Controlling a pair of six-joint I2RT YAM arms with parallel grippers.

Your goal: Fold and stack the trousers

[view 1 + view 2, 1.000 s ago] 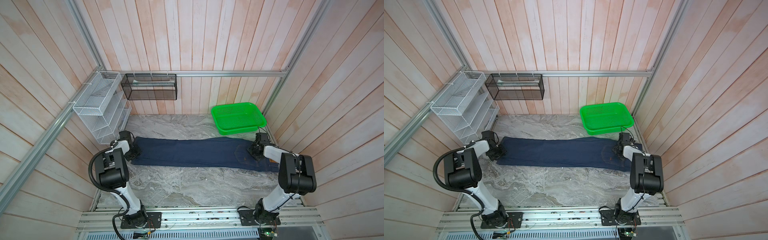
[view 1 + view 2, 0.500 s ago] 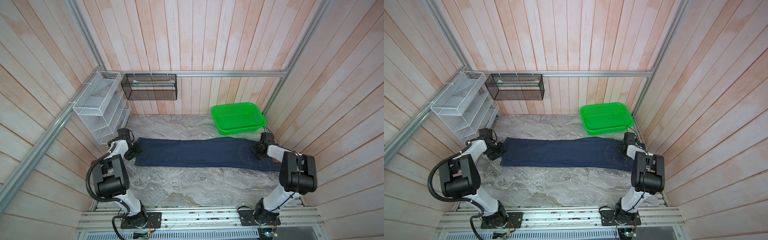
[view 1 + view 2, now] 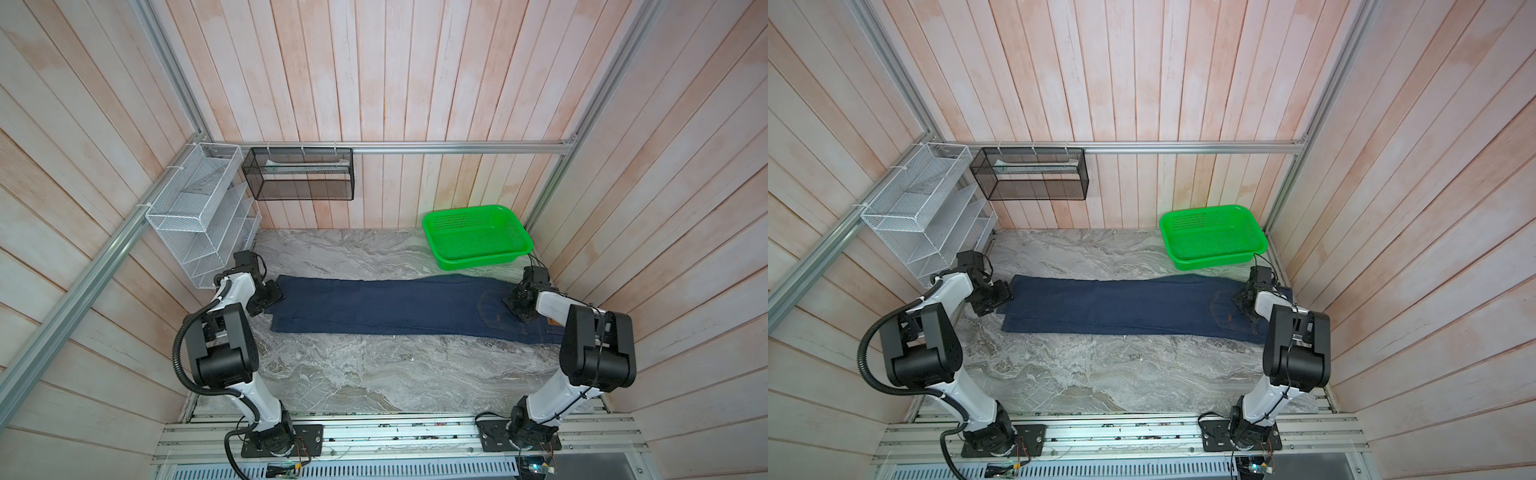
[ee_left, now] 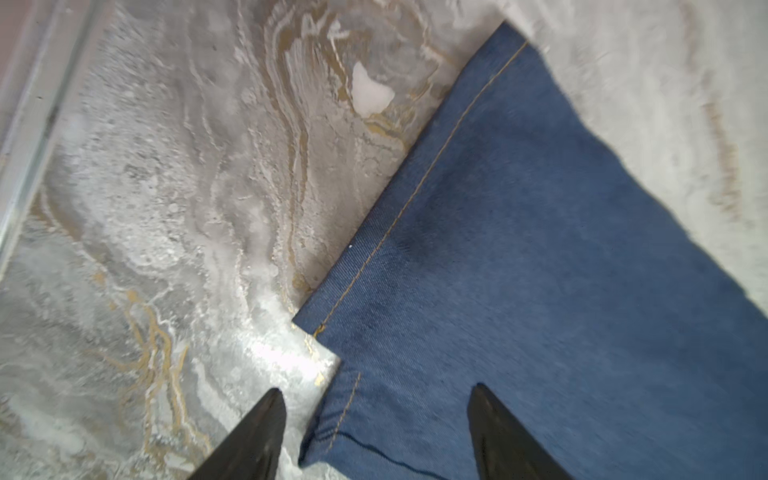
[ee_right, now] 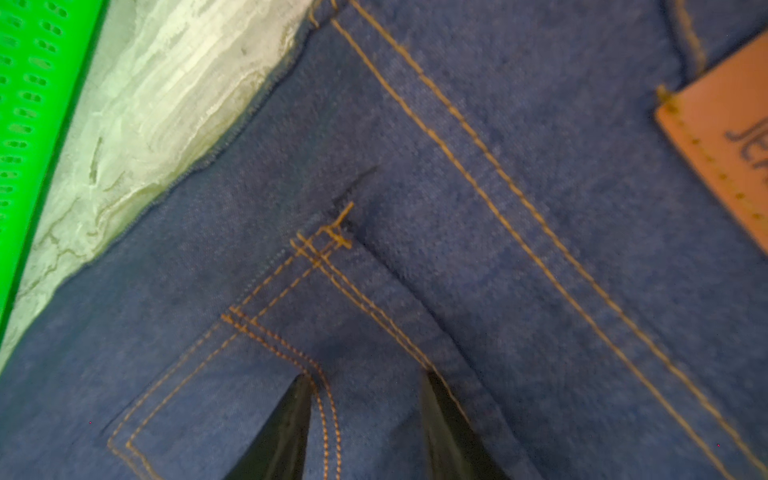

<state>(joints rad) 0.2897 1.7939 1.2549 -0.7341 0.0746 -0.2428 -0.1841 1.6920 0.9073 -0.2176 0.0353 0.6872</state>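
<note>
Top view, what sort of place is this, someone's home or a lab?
Probably a robot lab cell, not a home: a left arm and right arm bolted to an aluminium rail, plank walls boxed in metal framing, and trousers and a green basket on the marble-look tabletop.

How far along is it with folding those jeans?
Done: the jeans lie flat on the table in one long strip, one leg on the other. In hand: the left gripper hovers open at the hem end and the right gripper open at the waist end; neither holds cloth. Left: folding the length over, end to end, and stacking; no crosswise fold shows yet.
</note>
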